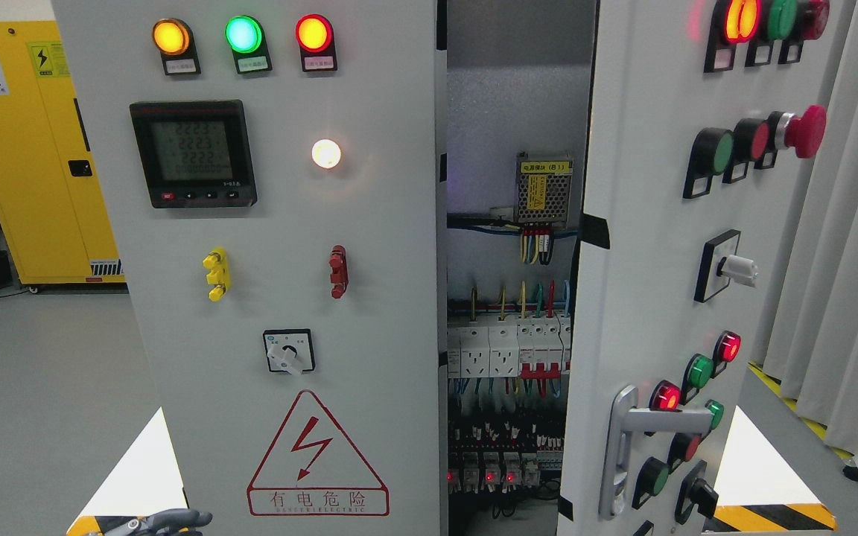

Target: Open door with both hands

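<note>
Right door [652, 283] ajar; wiring [511, 357] visible inside.

a yellow safety cabinet [34, 149] with warning labels stands at the far left on a smooth pale grey floor [42, 387]. pale grey curtains [846, 238] hang in folds along the right, above yellow-and-black hazard tape [809, 409].

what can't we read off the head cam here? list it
- Left hand, head view: only grey fingertips show at the bottom edge; grip state unreadable.
- Right hand: out of frame.
- Grey cabinet interior: mostly hidden by the closed left grey door and the ajar right grey door.
- Silver lever handle: its lower end nears the bottom edge; latch state unclear.
- Black digital meter: digits too faint.
</note>
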Motion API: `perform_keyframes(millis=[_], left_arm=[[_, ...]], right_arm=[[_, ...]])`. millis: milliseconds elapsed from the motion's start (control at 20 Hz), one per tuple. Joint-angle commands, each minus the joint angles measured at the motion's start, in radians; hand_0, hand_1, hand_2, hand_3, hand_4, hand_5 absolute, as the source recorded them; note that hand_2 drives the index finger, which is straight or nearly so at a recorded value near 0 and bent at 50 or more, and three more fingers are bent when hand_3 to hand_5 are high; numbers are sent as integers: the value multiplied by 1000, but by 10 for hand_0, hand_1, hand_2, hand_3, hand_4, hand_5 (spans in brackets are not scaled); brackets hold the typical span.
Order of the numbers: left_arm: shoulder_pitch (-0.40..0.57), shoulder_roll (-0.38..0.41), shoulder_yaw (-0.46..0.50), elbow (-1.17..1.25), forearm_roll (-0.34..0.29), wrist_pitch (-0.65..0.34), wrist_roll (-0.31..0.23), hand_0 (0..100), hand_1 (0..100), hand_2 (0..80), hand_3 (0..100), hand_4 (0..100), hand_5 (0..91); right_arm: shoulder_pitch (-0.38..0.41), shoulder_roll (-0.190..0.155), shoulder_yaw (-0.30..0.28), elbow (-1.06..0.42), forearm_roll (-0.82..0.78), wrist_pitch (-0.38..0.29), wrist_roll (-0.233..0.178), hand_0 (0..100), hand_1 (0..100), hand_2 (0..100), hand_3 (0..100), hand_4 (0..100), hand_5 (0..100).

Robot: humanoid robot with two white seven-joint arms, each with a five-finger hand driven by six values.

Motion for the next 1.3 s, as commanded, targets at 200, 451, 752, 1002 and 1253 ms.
perform_keyframes(millis=[200,451,752,1002,1253], left_arm=[[-187,209,3,-91,224,119,5,0,0,0,50,0,0],[-339,6,4,-88,225,367,8,0,0,0,50,0,0],[-518,-142,0,-91,228,476,7,0,0,0,50,0,0],[-674,-353,-9,-86,218,683,8,0,0,0,49,0,0],[-873,-516,-196,-18,158,691,20,0,0,0,49,0,0]], right_arm=[[0,5,2,0,0,1,0,212,112,0,0,0,0],[0,2,2,0,0,1,0,213,109,0,0,0,0],[0,2,2,0,0,1,0,213,104,0,0,0,0],[0,3,2,2,0,1,0,214,103,0,0,0,0],[2,3,2,3,-1,1,0,214,101,0,0,0,0]])
